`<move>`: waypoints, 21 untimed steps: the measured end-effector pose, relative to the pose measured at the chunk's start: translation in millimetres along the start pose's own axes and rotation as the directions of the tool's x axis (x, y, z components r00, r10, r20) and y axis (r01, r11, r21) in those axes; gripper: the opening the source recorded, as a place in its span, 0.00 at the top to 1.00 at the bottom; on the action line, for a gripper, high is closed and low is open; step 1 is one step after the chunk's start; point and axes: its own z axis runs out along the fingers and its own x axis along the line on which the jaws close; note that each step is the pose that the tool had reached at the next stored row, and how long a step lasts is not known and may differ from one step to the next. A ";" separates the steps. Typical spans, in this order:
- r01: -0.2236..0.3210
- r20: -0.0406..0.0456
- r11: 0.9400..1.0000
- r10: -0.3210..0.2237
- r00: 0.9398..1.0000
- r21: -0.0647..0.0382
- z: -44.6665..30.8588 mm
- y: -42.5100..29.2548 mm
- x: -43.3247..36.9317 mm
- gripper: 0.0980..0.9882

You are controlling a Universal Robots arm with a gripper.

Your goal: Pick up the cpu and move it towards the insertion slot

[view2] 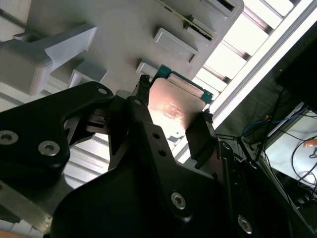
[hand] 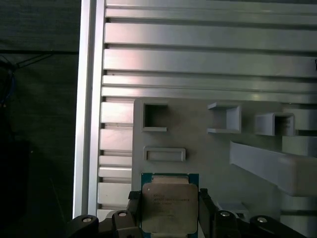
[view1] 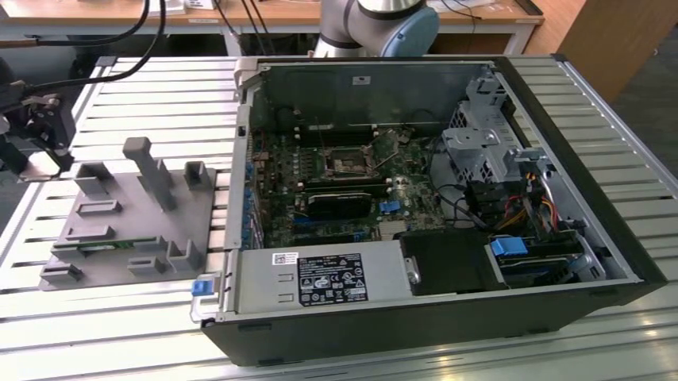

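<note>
The cpu [hand: 170, 208] is a small square chip with a silvery top and a green edge. My gripper [hand: 170, 210] is shut on it, one black finger on each side. In the second wrist view the cpu [view2: 174, 105] hangs between the fingers [view2: 142, 106] above the grey plastic fixture [view2: 124, 34]. In the exterior view the gripper [view1: 40, 155] is at the far left, above the fixture's [view1: 127, 214] left end, with the pale cpu [view1: 40, 165] at its tip. The insertion slot [view1: 348, 163], a silver-framed square socket, sits on the motherboard inside the open computer case, well to the right.
The open black computer case [view1: 593, 198] fills the exterior view's middle and right, with a power supply [view1: 317, 279] at the front and a metal drive cage [view1: 482, 147]. Grey posts [view1: 143, 167] stand on the fixture. A green circuit strip [view1: 101, 246] lies in it. The table is slatted aluminium [hand: 198, 59].
</note>
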 end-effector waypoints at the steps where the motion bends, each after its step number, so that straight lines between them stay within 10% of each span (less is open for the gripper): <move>1: 0.000 0.000 1.000 0.000 1.000 0.000 -0.9 0.0 0.0 0.50; 21: 0.000 0.000 1.000 0.000 1.000 0.000 -15.4 0.8 0.0 0.50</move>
